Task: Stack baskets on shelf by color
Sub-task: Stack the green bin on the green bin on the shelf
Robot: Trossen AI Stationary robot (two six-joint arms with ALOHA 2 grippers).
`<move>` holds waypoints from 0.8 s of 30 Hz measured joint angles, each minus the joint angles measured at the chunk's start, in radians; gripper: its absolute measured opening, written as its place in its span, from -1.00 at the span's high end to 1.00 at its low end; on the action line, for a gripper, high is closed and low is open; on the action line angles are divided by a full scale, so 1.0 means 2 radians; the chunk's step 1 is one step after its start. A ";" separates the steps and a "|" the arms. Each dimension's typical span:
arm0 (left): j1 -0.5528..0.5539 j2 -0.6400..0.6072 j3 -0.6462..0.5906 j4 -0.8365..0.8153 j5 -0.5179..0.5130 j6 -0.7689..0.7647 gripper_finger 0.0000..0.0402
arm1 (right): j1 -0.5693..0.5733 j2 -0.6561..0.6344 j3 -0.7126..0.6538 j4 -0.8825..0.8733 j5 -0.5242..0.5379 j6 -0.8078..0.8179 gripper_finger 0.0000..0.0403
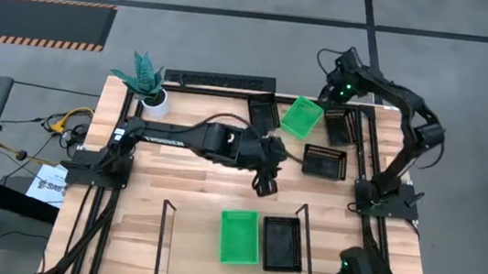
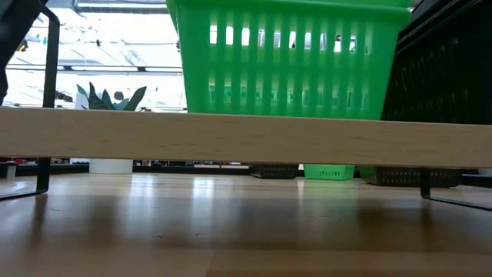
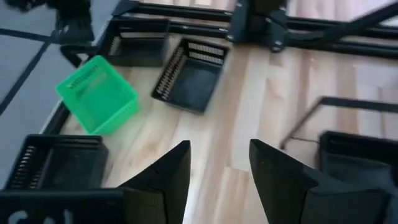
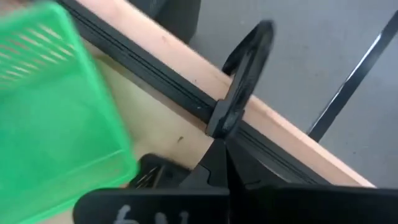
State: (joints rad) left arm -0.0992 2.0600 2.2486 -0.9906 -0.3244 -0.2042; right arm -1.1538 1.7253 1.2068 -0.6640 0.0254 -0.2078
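The shelf point(image 1: 211, 267) stands at the table's near edge, with one green basket point(image 1: 239, 237) and one black basket point(image 1: 282, 244) side by side on its board point(image 2: 246, 137). A second green basket point(image 1: 302, 116) sits askew and tilted near the far edge between black baskets point(image 1: 263, 112) point(image 1: 337, 126). Another black basket point(image 1: 325, 162) lies nearer. My left gripper point(image 1: 264, 184) hovers open over the table's middle, touching nothing. My right gripper point(image 1: 330, 93) is shut by the tilted green basket's point(image 4: 56, 112) far right corner. My right gripper stands with shut fingers point(image 4: 217, 158) right beside the tilted green basket; the basket is not between them, and I cannot tell whether they touch it.
A white pot with a green plant point(image 1: 147, 84) and a long black bar point(image 1: 223, 80) sit along the far edge. Wire frame ends point(image 1: 166, 234) point(image 1: 306, 241) rise at both sides of the shelf. Bare board point(image 1: 195, 242) lies left of the shelf's green basket.
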 joint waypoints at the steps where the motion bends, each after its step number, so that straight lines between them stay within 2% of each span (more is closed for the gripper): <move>1: -0.004 -0.001 0.000 -0.003 0.000 0.000 0.24 | -0.003 0.013 0.000 0.002 0.000 -0.007 1.00; 3: -0.010 -0.003 0.000 -0.006 -0.001 0.000 0.24 | -0.005 0.032 0.001 0.001 -0.001 -0.015 1.00; 5: -0.015 -0.004 0.000 -0.011 -0.007 0.000 0.24 | -0.003 0.044 0.004 -0.007 -0.030 -0.021 1.00; 6: -0.017 -0.004 0.000 -0.015 -0.014 0.000 0.24 | -0.002 0.047 0.005 -0.014 -0.062 -0.033 1.00; 10: -0.026 -0.004 0.000 -0.021 -0.031 0.001 0.24 | 0.014 0.036 0.005 -0.047 -0.257 -0.100 1.00; 12: -0.028 -0.004 0.000 -0.024 -0.032 0.001 0.24 | 0.021 0.012 0.011 -0.068 -0.310 -0.128 1.00; 15: -0.030 -0.004 0.000 -0.025 -0.033 0.010 0.24 | 0.026 -0.032 0.020 -0.095 -0.318 -0.145 0.99; 18: -0.030 -0.004 0.000 -0.026 -0.043 0.024 0.24 | 0.026 -0.090 0.024 -0.094 -0.302 -0.106 0.98; 21: -0.027 -0.004 0.000 -0.025 -0.074 0.031 0.24 | 0.027 -0.144 0.025 -0.097 -0.298 -0.048 0.98; 24: -0.008 -0.004 -0.012 -0.018 -0.082 0.019 0.24 | 0.037 -0.200 0.024 -0.120 -0.280 -0.015 0.97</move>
State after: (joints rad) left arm -0.1150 2.0525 2.2245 -1.0259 -0.4880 -0.1657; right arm -1.0806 1.3254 1.2556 -0.9039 -0.5352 -0.2374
